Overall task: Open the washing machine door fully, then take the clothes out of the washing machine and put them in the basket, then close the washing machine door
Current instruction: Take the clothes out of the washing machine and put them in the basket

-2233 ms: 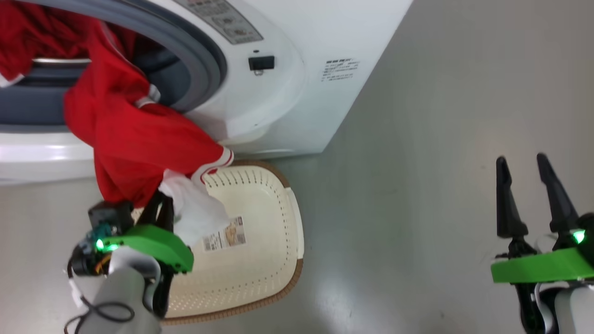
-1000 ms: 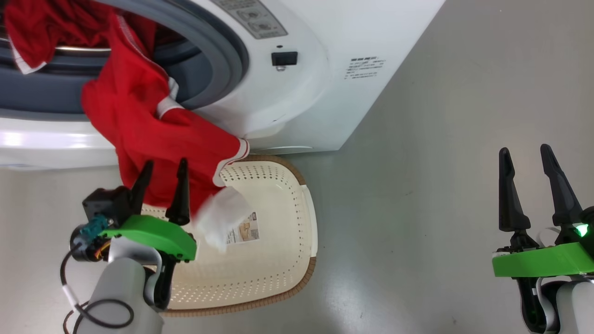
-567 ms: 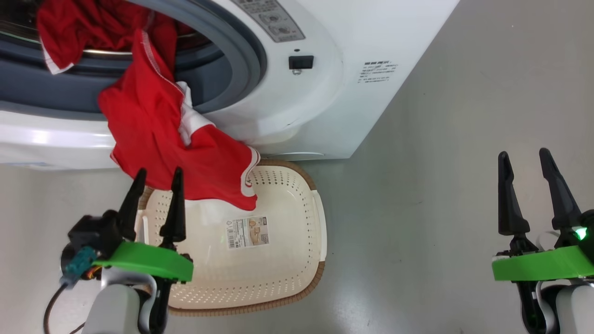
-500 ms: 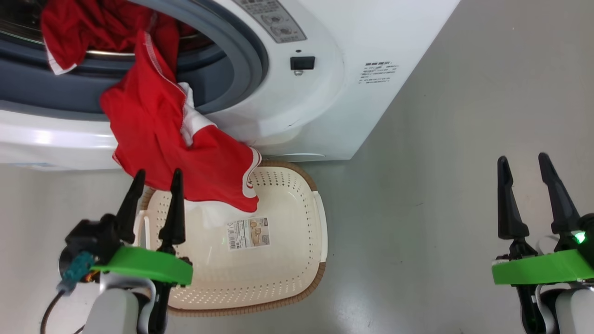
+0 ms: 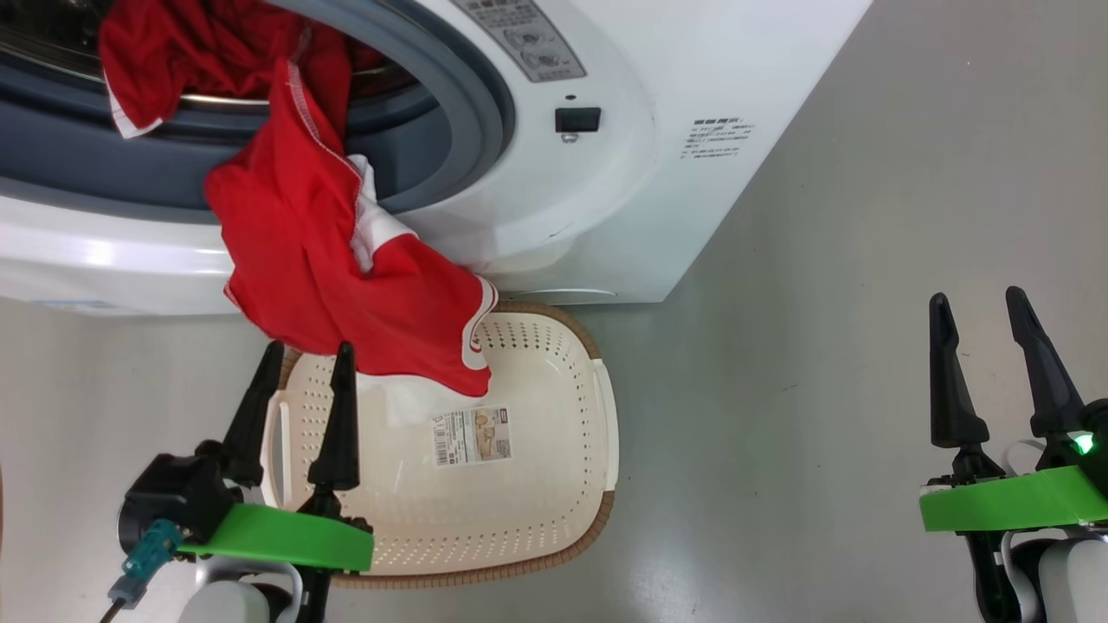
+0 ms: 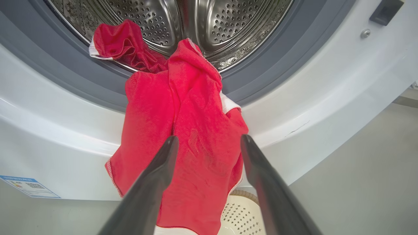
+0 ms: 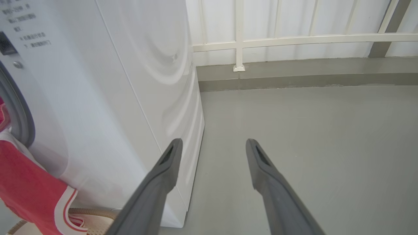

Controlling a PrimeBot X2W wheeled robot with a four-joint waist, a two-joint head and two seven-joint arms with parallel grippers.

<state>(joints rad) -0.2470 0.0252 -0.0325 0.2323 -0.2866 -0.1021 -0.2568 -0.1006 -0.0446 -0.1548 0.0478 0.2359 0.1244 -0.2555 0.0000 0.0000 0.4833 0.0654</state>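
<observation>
Fingers [image 5: 338,424] of the left gripper [image 5: 309,348] stand wide apart, holding nothing, at the basket's [image 5: 554,484] left end. The red clothes [image 5: 320,260] hang from the washing machine [image 5: 606,199] over the basket's far rim, just beyond those fingertips. The right gripper [image 5: 976,296], equally spread and empty, hovers well right of the basket.

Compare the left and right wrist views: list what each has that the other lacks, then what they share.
Left wrist view: the steel drum, a blue sticker, the open left gripper. Right wrist view: a white railing, the open right gripper. Shared: the washing machine, the red clothes hanging from its opening, the rim of the basket.
</observation>
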